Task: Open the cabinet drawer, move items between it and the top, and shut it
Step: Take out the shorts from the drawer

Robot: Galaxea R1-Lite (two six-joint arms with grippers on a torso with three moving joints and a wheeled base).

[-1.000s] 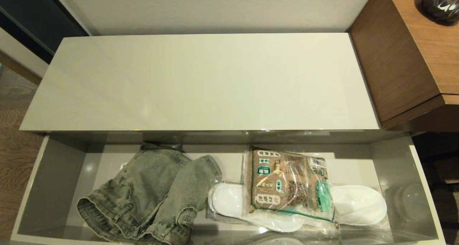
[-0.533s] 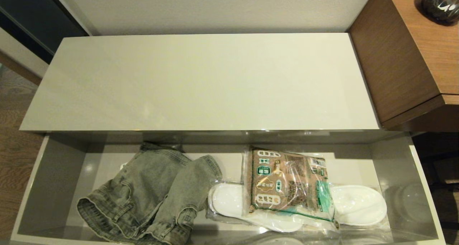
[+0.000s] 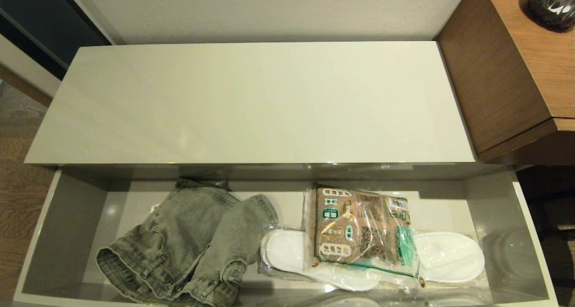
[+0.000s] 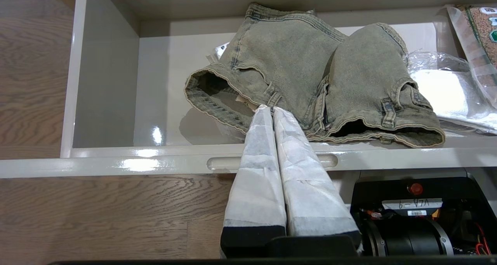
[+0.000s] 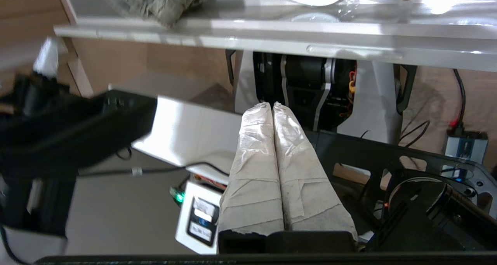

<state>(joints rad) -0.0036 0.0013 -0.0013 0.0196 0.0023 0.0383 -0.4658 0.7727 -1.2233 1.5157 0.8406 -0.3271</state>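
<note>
The cabinet drawer [image 3: 67, 235] stands pulled out below the top [image 3: 256, 104], which is bare. Folded grey jeans [image 3: 188, 244] lie in the drawer's left half. The clear packet [image 3: 359, 230] with brown contents rests in the right half, on top of the wrapped slippers. Neither gripper shows in the head view. In the left wrist view my left gripper [image 4: 269, 108] is shut and empty, hovering over the drawer's front rim [image 4: 155, 162] with its tips towards the jeans [image 4: 310, 63]. My right gripper [image 5: 271, 104] is shut and empty, low in front of the drawer front [image 5: 271, 40].
White slippers [image 3: 449, 255] in clear plastic lie under the packet. A small white pack [image 4: 221, 49] peeks out from beneath the jeans. The brown wood-grain desk [image 3: 507, 73] with a dark vase [image 3: 551, 3] stands at the right. An oblong notch [image 4: 221, 163] marks the drawer front.
</note>
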